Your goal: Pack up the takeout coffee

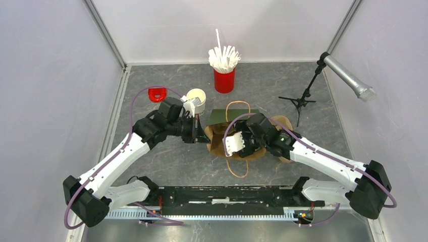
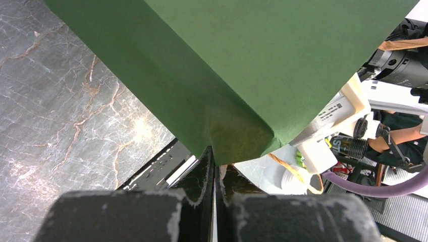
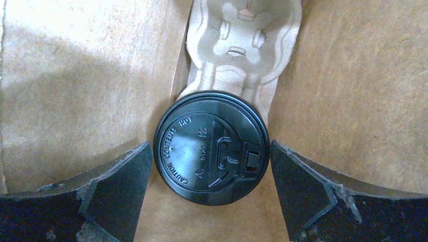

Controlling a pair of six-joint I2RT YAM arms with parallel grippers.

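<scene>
The takeout coffee (image 3: 202, 136) shows from above as a round black lid. It stands in a moulded pulp cup carrier (image 3: 242, 45) inside the brown paper bag (image 3: 60, 75). My right gripper (image 3: 211, 145) reaches down into the bag and is closed on the cup. Its fingers (image 3: 126, 176) flank the lid on both sides, very close to its rim, with the cup held between them. In the top view the right gripper (image 1: 237, 143) sits in the bag's mouth (image 1: 214, 143), so the cup is hidden there. My left gripper (image 2: 216, 156) is shut on the edge of the bag's green side (image 2: 227, 65).
A stack of lidless white cups (image 1: 197, 100) stands behind the left wrist. A red cup of white stirrers (image 1: 224, 79) is at the back centre. A small red object (image 1: 157, 94) lies back left. A microphone on a stand (image 1: 348, 75) is at the right. The bag's twine handle (image 1: 237, 169) lies toward me.
</scene>
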